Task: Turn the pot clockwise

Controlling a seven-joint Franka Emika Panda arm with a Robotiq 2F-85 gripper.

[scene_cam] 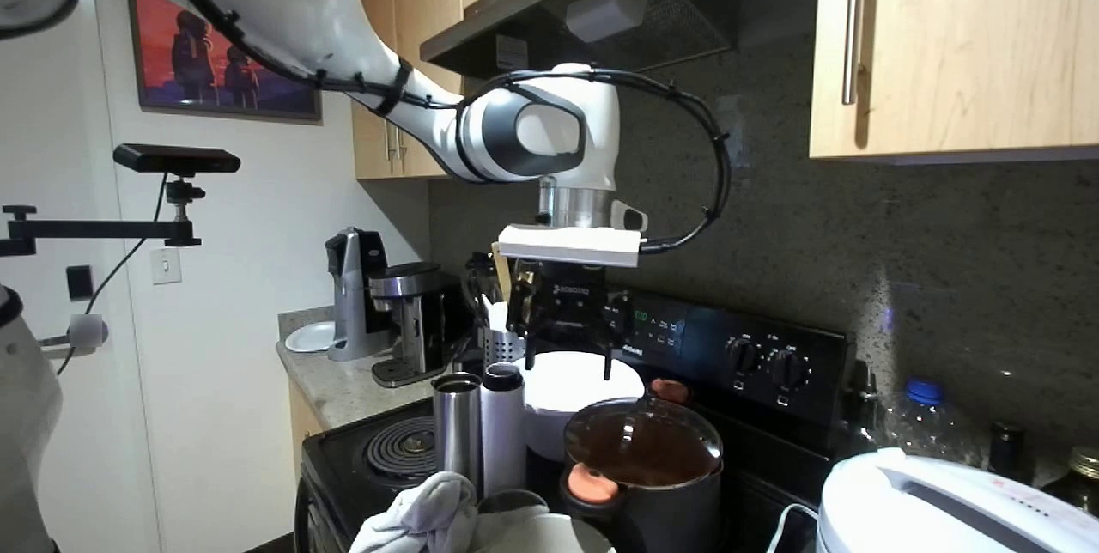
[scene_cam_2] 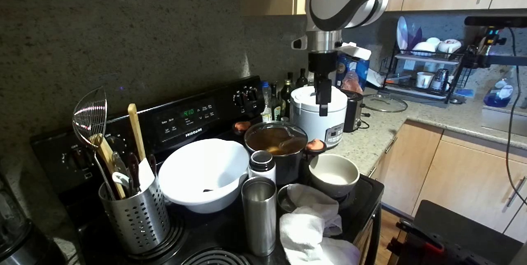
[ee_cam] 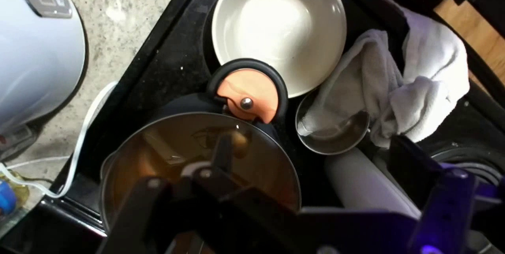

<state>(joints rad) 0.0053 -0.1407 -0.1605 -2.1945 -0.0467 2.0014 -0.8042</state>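
In an exterior view a white towel [scene_cam_2: 304,232] lies near, right of the steel canister [scene_cam_2: 260,217]. Farther back on the stove [scene_cam_2: 220,230] stands the dark pot [scene_cam_2: 289,168], the large white bowl [scene_cam_2: 191,170] to its left and the cream bowl [scene_cam_2: 335,189] to its right. Over the stove hangs the gripper [scene_cam: 568,361], its fingers [scene_cam: 608,364] released and spread apart. Beyond the pot, at right, stands the rice cooker [scene_cam_2: 302,112].

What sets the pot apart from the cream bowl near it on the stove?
Size: the pot is wider and taller; the cream bowl is smaller and shallower.
Fittings: the pot has two handles with orange on them; the cream bowl shows none.
Colour: the pot is dark outside and looks brown within; the cream bowl is pale inside and out.
Shared: both are round, sit upright on the stove, and neither is held by the open pincer.
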